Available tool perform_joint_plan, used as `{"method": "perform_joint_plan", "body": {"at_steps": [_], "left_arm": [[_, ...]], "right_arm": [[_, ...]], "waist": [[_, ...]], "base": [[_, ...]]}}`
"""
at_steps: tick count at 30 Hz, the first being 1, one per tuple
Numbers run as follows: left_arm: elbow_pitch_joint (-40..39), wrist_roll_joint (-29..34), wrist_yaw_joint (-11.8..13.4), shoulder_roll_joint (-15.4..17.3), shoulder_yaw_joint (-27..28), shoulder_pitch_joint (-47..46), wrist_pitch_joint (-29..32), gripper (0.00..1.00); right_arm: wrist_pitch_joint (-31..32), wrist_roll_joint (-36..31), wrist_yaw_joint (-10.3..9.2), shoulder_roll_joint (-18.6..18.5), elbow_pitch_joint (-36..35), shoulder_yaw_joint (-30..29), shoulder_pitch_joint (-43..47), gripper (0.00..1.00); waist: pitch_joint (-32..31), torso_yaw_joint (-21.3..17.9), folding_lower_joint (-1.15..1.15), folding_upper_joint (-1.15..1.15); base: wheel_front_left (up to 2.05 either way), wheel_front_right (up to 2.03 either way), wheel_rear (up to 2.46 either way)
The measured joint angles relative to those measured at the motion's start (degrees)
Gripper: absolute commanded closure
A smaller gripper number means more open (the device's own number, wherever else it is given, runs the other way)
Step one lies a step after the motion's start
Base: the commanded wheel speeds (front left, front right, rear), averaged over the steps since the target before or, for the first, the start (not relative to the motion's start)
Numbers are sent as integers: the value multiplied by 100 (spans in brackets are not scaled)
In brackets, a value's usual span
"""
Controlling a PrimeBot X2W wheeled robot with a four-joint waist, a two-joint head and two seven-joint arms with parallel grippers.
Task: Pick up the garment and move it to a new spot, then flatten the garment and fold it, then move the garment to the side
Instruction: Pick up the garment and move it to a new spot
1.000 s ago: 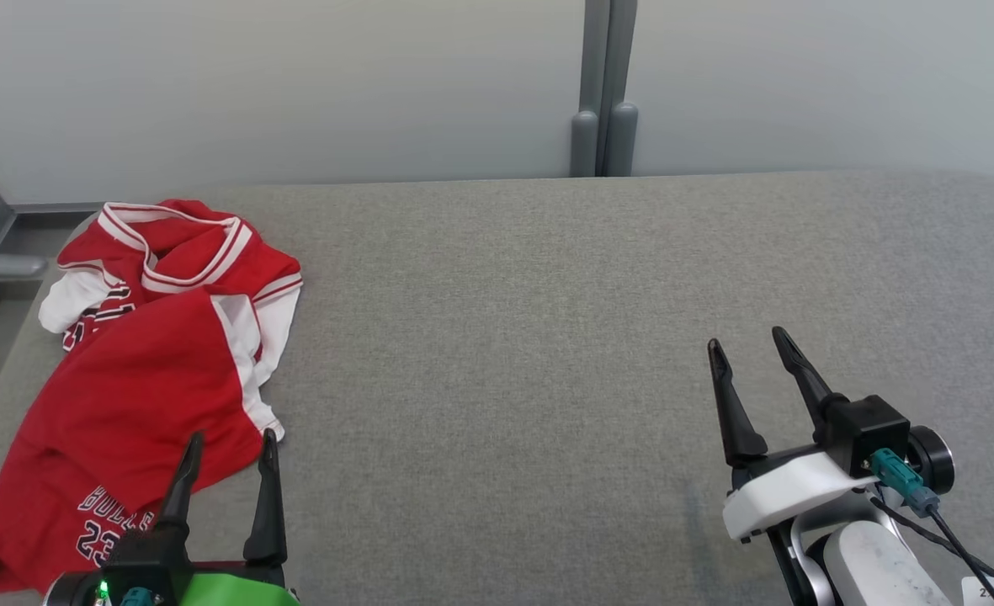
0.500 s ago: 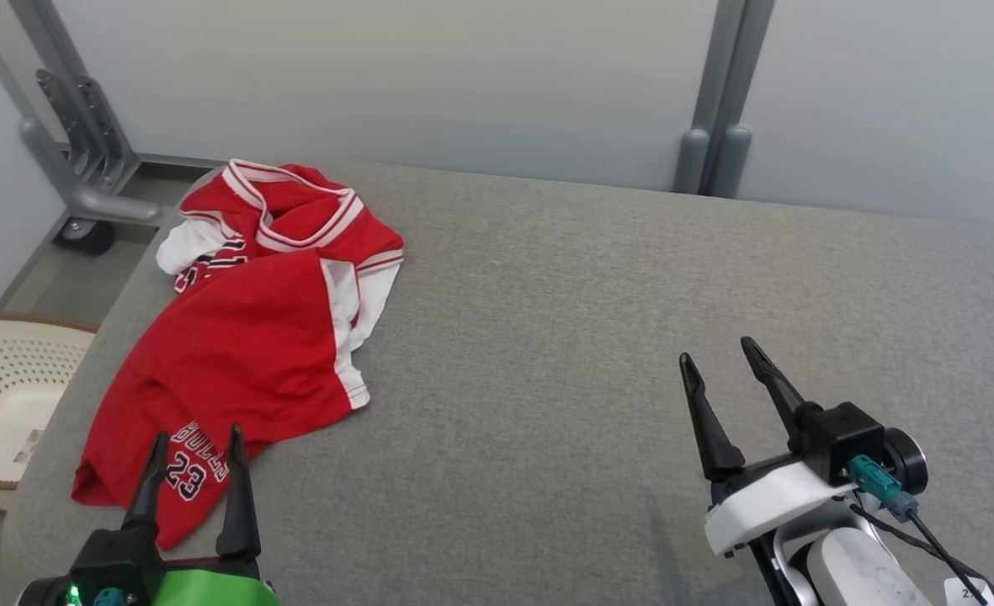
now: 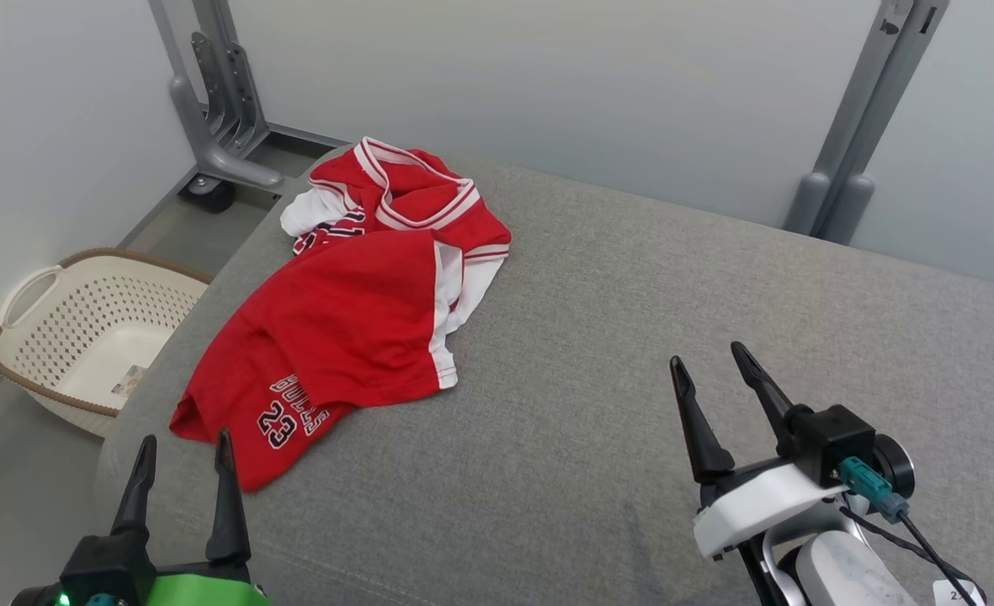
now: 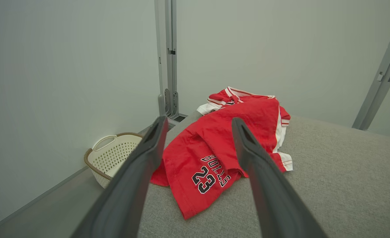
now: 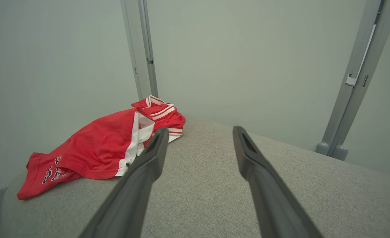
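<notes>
We are holding the left pincer (image 3: 187, 435) and the right pincer (image 3: 705, 353) wide open and empty; the jersey (image 3: 353, 337) is lying crumpled just ahead of the left one. If we are pinching only its top layer, we are risking dragging it off the edge of the cushion (image 3: 631, 295) toward the basket (image 3: 67, 316).

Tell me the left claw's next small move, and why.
Probably ease the left claw forward and down to the near hem of the jersey: it hangs open and empty just short of the crumpled cloth, while the right claw, also open, is far off to the side.
</notes>
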Motion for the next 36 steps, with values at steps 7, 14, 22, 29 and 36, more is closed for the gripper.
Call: {"method": "perform_joint_plan", "body": {"at_steps": [7, 14, 22, 29, 36], "left_arm": [[-15, -9, 5, 4, 32, 125, 0, 0], [15, 7, 4, 24, -46, 54, 2, 0], [151, 182, -2, 199, -101, -816, 379, 0], [466, 56, -51, 254, 22, -1654, 871, 0], [1121, -181, -47, 270, 199, -2452, 1429, 0]], "right_arm": [[0, -2, -1, 19, 25, 31, -1, 0], [0, -22, -3, 16, 31, 24, -1, 0], [0, -129, -5, -92, 19, 10, -15, 0], [0, -238, 16, -187, -42, 19, -204, 0], [2, -324, 65, -347, -147, 32, -447, 0]], "waist": [[-19, -44, 0, 0], [54, -243, 0, 0], [252, -555, 0, 0], [499, -856, 0, 0], [813, -1204, 0, 0]], "base": [[0, 0, 0], [0, 0, 0], [0, 0, 0], [0, 0, 0], [0, 0, 0]]}}
